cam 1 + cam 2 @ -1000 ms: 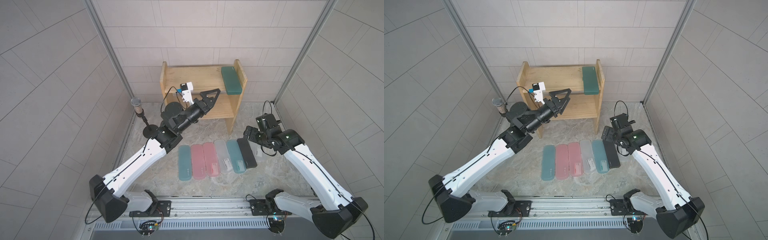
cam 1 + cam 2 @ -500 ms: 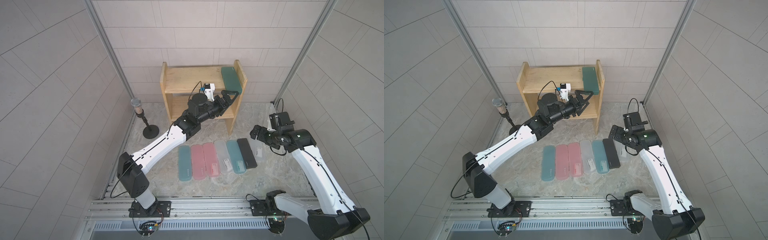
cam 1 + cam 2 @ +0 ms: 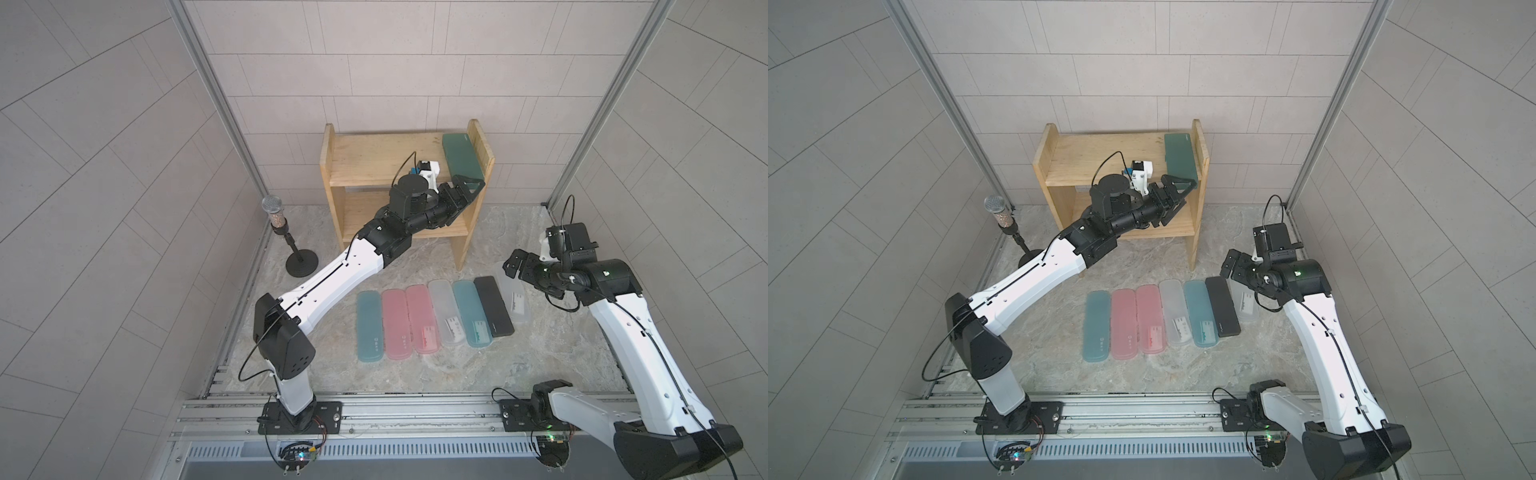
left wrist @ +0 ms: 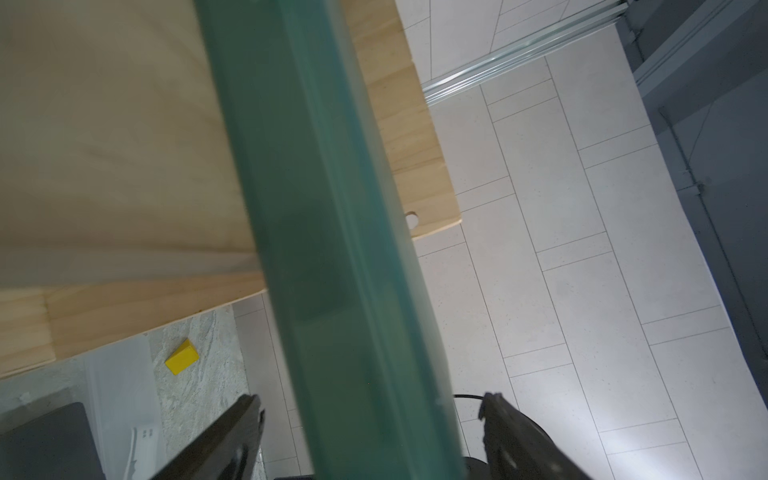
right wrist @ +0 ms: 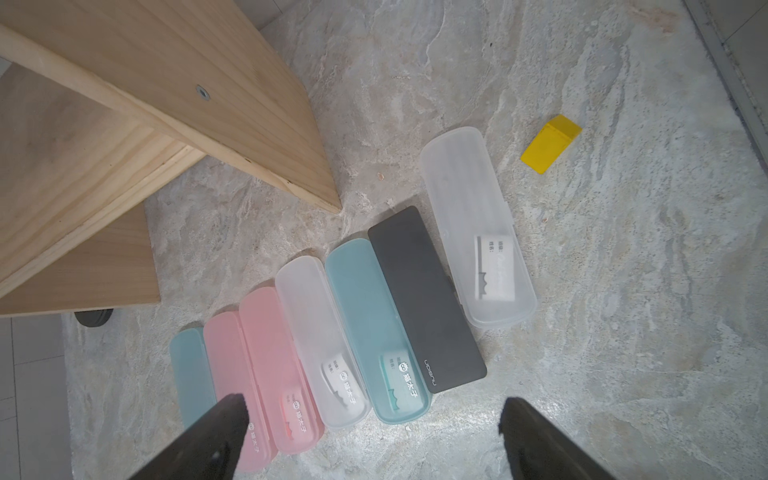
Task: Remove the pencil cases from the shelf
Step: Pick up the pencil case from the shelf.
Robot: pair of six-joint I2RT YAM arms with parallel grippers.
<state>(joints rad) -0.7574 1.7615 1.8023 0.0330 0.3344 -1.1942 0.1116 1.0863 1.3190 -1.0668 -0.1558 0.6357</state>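
Dark green pencil case [image 4: 316, 208] is straddled by left gripper [image 4: 370, 405]. Jaws are spread wide, gaps either side; right gripper [image 5: 374, 401] is spread wide too.

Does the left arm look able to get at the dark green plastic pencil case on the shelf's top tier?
Likely yes: the left gripper straddles the near end of the dark green plastic pencil case, fingers open either side, nothing between them and it.
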